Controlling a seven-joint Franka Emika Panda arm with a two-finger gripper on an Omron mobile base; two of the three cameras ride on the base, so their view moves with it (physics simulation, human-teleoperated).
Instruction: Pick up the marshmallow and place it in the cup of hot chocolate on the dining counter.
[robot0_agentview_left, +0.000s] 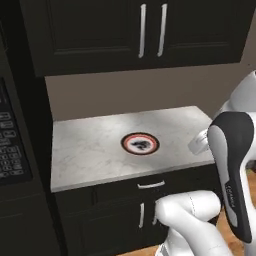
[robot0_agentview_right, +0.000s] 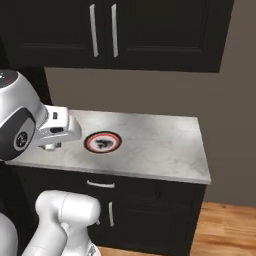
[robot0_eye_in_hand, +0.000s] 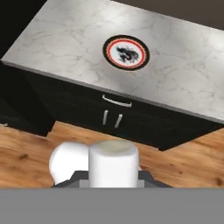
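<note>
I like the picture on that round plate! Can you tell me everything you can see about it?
The plate is round and lies flat on the marble worktop, near the middle. It has a black outer edge, then a thin orange-red ring, then a white centre with a dark blotchy picture too small to make out. It looks smooth and glazed. Nothing lies on it, and nothing touches it but the worktop.

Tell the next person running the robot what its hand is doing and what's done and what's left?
Gripper: shut on the marshmallow, held up off the worktop over the wooden floor.
Plate: sits on the worktop, nothing on it.
Done: marshmallow picked up.
Left: get to the dining counter, find the cup of hot chocolate, and drop the marshmallow in.
</note>
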